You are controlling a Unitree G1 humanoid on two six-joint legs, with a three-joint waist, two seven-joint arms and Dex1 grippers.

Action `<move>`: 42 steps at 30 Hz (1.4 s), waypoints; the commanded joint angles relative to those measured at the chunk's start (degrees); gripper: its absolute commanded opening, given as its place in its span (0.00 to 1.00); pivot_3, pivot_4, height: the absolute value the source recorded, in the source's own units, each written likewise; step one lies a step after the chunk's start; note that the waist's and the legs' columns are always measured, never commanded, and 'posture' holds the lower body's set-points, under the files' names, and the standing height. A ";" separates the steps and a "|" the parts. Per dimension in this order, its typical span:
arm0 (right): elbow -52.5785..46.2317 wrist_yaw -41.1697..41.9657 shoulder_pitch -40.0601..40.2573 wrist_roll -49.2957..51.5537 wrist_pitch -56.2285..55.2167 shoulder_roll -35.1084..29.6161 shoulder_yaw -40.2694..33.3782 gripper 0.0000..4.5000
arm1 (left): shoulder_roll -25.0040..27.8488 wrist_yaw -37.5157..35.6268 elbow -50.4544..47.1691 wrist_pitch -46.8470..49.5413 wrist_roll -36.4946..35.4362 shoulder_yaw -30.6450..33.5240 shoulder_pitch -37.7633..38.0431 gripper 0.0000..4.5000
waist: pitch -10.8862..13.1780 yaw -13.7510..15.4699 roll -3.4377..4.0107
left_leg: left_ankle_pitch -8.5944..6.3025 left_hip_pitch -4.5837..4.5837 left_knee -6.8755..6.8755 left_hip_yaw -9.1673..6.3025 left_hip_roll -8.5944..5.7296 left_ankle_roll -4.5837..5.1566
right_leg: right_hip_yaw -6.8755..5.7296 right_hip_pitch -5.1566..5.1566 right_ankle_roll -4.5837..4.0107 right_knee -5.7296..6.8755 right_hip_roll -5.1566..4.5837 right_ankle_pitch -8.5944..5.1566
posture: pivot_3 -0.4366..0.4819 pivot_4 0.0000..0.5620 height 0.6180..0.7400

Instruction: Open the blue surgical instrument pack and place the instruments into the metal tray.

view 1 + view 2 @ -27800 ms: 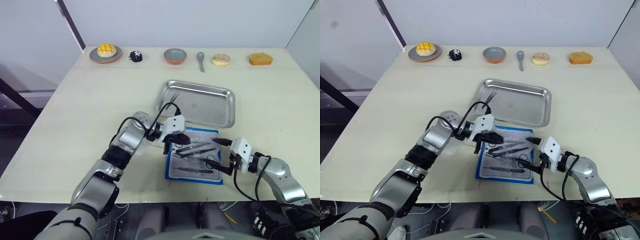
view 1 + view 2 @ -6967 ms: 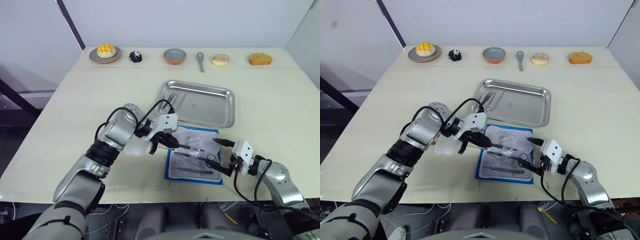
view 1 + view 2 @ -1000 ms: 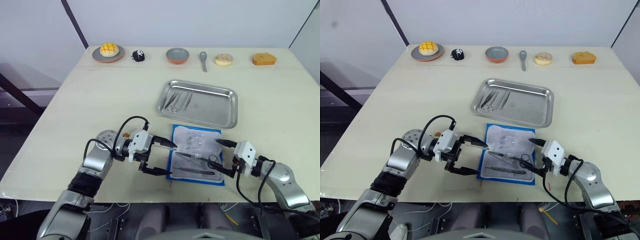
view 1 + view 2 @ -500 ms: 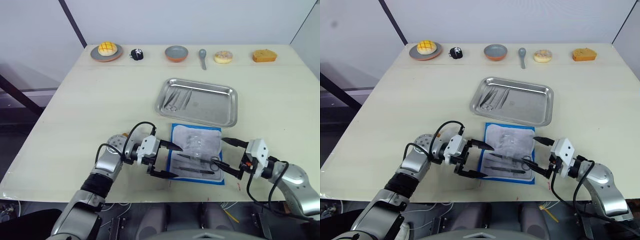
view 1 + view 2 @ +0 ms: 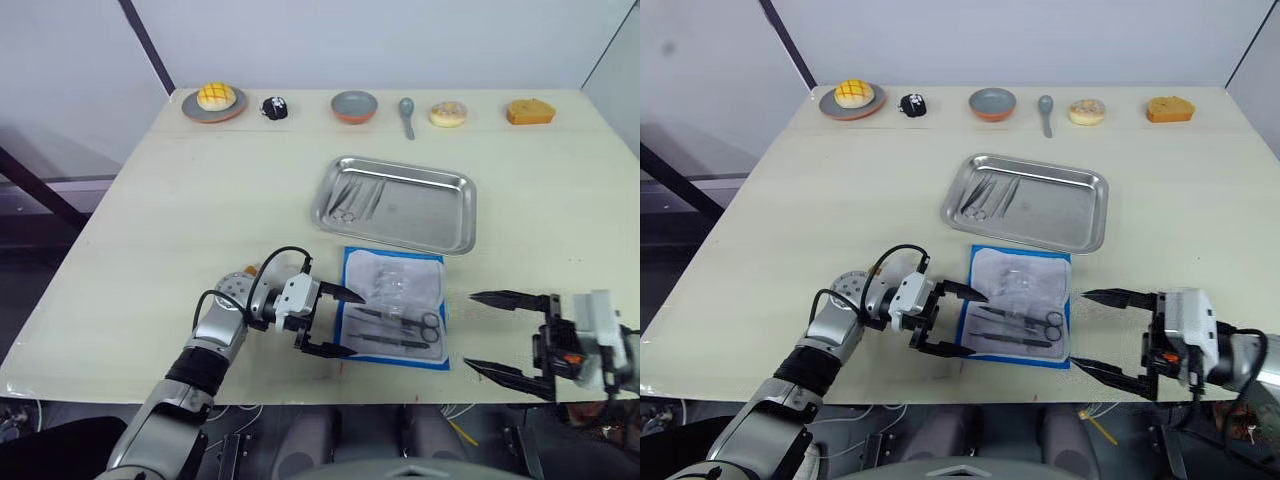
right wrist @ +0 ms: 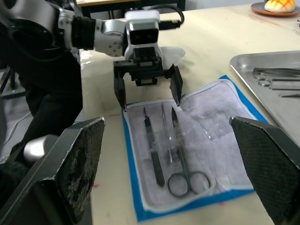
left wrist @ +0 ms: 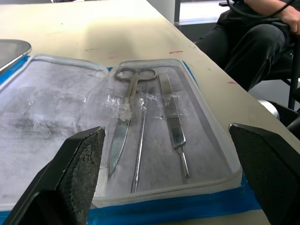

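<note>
The blue surgical instrument pack (image 5: 392, 306) lies open near the table's front edge, its grey-white lining up. Three instruments (image 7: 140, 123) lie side by side in it: scissors, a thin probe and a flat handle. The metal tray (image 5: 440, 222) sits just behind the pack, with a few slim instruments (image 5: 352, 200) at its left end. My left gripper (image 5: 357, 324) is open at the pack's left edge, its fingers (image 6: 176, 86) straddling that corner. To the right of the pack, clear of it, my right gripper (image 5: 469, 330) is open and holds nothing.
Along the far edge stand a plate with a yellow bun (image 5: 212, 101), a small black object (image 5: 274, 108), a grey bowl (image 5: 354, 106), a spoon (image 5: 405, 115), a doughnut (image 5: 449, 113) and an orange cake (image 5: 526, 111). The table's front edge runs just below both grippers.
My right gripper has drawn back to the right, away from the pack's right edge, still open. The left gripper has moved to the pack's left edge.
</note>
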 commanded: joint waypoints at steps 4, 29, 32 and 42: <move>-3.03 1.51 1.62 3.96 2.23 -0.63 -6.18 1.00 | -1.99 1.64 1.94 -1.16 2.94 -0.69 -2.75 0.99 | 0.05 0.34 -0.08 | 0.00 -0.03 0.01 0.00 -0.02 0.00 | -0.03 0.00 0.00 -0.01 -0.02 0.00 | 0.48 0.27 1.00; -4.35 -1.93 -3.91 0.22 4.04 0.61 -0.55 1.00 | -4.19 -2.65 17.40 -8.28 10.10 -5.20 -7.29 0.99 | -0.21 0.75 0.29 | 0.00 0.06 0.03 0.02 -0.08 0.01 | -0.03 0.10 0.03 0.00 -0.05 0.00 | 0.48 0.27 1.00; -5.16 -4.94 -4.10 -1.68 6.14 0.21 0.87 1.00 | -4.32 -3.13 20.15 -10.47 11.32 -6.37 -7.91 0.99 | -0.37 1.24 0.39 | 0.00 0.08 0.03 0.01 -0.09 0.01 | -0.04 0.11 0.04 0.01 -0.05 0.00 | 0.48 0.27 1.00; -5.34 -15.38 -9.15 -12.48 12.55 -0.41 9.80 1.00 | -4.34 -4.01 21.20 -10.98 10.56 -7.47 -7.58 0.99 | -0.81 1.36 0.60 | 0.00 0.09 0.03 0.02 -0.13 0.02 | -0.01 0.12 0.06 -0.02 -0.06 -0.01 | 0.48 0.27 1.00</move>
